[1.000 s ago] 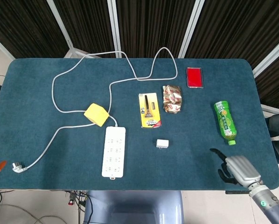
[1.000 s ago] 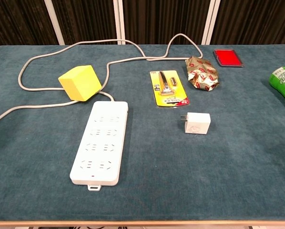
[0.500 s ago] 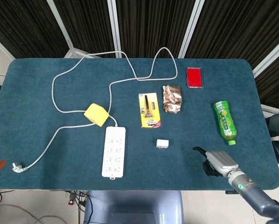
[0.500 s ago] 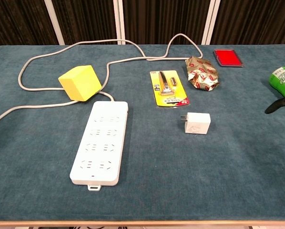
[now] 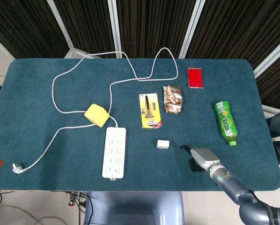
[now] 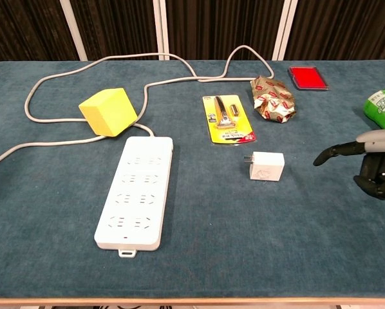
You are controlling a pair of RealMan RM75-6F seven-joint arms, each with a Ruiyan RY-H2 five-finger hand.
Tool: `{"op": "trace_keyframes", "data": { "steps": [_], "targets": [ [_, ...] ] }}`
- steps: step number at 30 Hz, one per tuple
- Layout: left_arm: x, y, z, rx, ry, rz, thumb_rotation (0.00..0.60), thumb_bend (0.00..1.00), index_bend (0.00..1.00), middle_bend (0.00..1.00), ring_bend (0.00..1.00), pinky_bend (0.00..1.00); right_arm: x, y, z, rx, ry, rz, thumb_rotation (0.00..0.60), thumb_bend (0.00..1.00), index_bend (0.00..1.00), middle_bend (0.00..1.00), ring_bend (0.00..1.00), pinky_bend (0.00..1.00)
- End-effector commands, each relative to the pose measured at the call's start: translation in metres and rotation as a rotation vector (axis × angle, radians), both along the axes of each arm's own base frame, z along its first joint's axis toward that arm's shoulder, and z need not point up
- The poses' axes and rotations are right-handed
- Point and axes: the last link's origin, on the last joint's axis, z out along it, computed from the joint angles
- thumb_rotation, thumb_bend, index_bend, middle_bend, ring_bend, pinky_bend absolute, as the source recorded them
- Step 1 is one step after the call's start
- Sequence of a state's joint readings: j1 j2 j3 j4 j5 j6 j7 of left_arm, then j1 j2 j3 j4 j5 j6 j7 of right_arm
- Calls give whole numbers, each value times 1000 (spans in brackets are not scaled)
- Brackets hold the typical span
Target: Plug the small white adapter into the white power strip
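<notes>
The adapter (image 6: 266, 167) is lying on the table (image 6: 257, 244), with its prongs pointing toward the strip (image 6: 136, 192); the two are apart. The right hand (image 6: 375, 164) is hovering to the right of the adapter, not touching it. It is holding nothing: one finger (image 6: 334, 152) is stretching toward the adapter and the others are curling down. The left hand is mostly out of sight.

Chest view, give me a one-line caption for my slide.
Right hand reaches in beside the small white adapter, not yet touching it, with the white power strip waiting at left.
</notes>
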State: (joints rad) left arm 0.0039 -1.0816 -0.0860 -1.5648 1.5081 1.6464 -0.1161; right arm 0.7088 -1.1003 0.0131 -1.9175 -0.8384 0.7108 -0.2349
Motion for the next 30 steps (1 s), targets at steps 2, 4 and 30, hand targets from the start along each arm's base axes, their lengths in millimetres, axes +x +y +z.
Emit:
{"op": "trace_keyframes", "data": {
  "steps": [2, 4, 30],
  "targets": [
    [0, 0, 0, 1, 0, 1, 600, 84, 175, 0, 0, 0, 4, -5, -7, -2, -5, -4, 600, 795, 122, 847, 883, 786],
    [0, 1, 0, 0, 0, 2, 600, 84, 175, 0, 0, 0, 6, -6, -9, 0, -4, -3, 600, 794, 122, 847, 883, 786],
    [-1, 1, 1, 9, -1, 9, 600, 84, 175, 0, 0, 0, 25, -16, -26, 37, -39, 12, 600, 794, 122, 847, 883, 786]
  ]
}}
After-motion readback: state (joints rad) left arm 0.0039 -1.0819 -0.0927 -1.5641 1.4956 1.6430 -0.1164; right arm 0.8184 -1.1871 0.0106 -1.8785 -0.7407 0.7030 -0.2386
